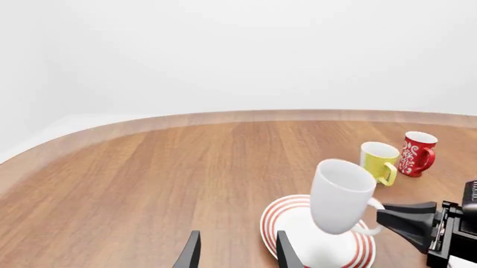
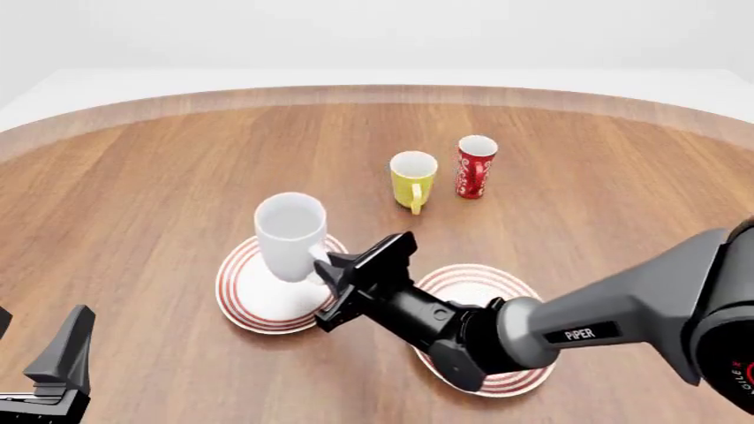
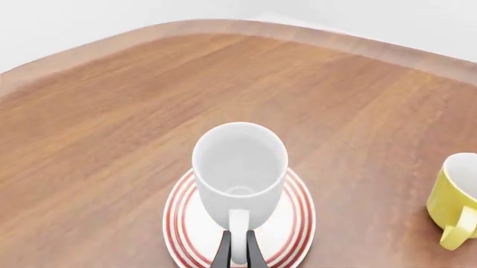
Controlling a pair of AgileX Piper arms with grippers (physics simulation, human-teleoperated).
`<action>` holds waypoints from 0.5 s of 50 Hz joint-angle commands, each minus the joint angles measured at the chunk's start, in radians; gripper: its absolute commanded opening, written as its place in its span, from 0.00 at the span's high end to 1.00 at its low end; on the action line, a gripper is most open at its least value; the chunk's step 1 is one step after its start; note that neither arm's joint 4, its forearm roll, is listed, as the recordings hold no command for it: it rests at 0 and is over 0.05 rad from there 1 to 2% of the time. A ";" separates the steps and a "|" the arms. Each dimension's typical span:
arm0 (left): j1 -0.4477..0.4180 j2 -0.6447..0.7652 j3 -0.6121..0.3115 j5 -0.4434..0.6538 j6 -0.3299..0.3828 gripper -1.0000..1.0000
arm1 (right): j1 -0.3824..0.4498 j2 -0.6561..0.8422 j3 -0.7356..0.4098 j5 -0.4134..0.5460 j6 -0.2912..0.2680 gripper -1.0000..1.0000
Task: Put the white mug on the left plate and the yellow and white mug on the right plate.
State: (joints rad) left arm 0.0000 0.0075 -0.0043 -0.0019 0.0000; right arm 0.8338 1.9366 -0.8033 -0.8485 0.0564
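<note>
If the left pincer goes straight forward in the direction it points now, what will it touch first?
Probably the bare tabletop: in the left wrist view only bare wood lies ahead of the open left pincer, with the white mug above the left plate off to the right. Depth is uncertain.

R gripper (image 2: pixel 335 284) reaches in from the table's near-R edge, fingers pinched on the handle of the white mug (image 2: pixel 290 234). Mug upright, over the left plate (image 2: pixel 245 305); can't tell if its base touches the plate. R arm's forearm lies across the right plate (image 2: pixel 478 284), which sits just beside the L one, both nr the table's (image 2: pixel 141 203) near edge at mid-width. Yellow and white mug (image 2: pixel 412 177) and red cup (image 2: pixel 476 166) stand side by side, close but apart, further twd the far edge. L gripper (image 2: pixel 53 371) at near-L corner, away from everything; jaw state unclear.
</note>
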 commanded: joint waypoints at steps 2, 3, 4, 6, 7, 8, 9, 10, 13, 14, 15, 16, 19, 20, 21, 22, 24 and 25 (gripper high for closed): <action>0.000 0.000 0.000 0.000 0.000 0.00 | 0.002 0.040 -0.031 0.004 0.018 1.00; 0.000 0.000 0.000 0.000 0.000 0.00 | 0.003 0.042 -0.032 0.005 0.018 1.00; 0.000 0.000 0.000 0.000 0.000 0.00 | 0.004 0.044 -0.032 0.005 0.019 1.00; 0.000 0.000 0.000 0.000 0.000 0.00 | 0.005 0.052 -0.036 0.006 0.020 1.00; 0.000 0.000 0.000 0.000 0.000 0.00 | 0.005 0.054 -0.036 0.007 0.020 1.00; 0.000 0.000 0.000 0.000 0.000 0.00 | 0.006 0.056 -0.038 0.009 0.020 1.00; 0.000 0.000 0.000 0.000 0.000 0.00 | 0.007 0.056 -0.038 0.010 0.021 1.00; 0.000 0.000 0.000 0.000 0.000 0.00 | 0.008 0.057 -0.039 0.011 0.021 1.00; 0.000 0.000 0.000 0.000 0.000 0.00 | 0.010 0.062 -0.042 0.014 0.021 1.00; 0.000 0.000 0.000 0.000 0.000 0.00 | 0.009 0.064 -0.045 0.016 0.019 1.00; 0.000 0.000 0.000 0.000 0.000 0.00 | 0.009 0.066 -0.047 0.019 0.018 1.00; 0.000 0.000 0.000 0.000 0.000 0.00 | 0.010 0.065 -0.047 0.019 0.018 1.00; 0.000 0.000 0.000 0.000 0.000 0.00 | 0.010 0.066 -0.049 0.021 0.020 1.00; 0.000 0.000 0.000 0.000 0.000 0.00 | 0.010 0.069 -0.051 0.023 0.019 1.00; 0.000 0.000 0.000 0.000 0.000 0.00 | 0.009 0.070 -0.052 0.023 0.020 1.00; 0.000 0.000 0.000 0.000 0.000 0.00 | 0.009 0.070 -0.052 0.023 0.019 1.00; 0.000 0.000 0.000 0.000 0.000 0.00 | 0.009 0.073 -0.054 0.025 0.019 1.00; 0.000 0.000 0.000 0.000 0.000 0.00 | 0.010 0.074 -0.056 0.026 0.020 1.00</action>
State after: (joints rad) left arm 0.0000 0.0075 -0.0043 -0.0019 0.0000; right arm 0.8417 2.0004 -0.8447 -0.8292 0.0696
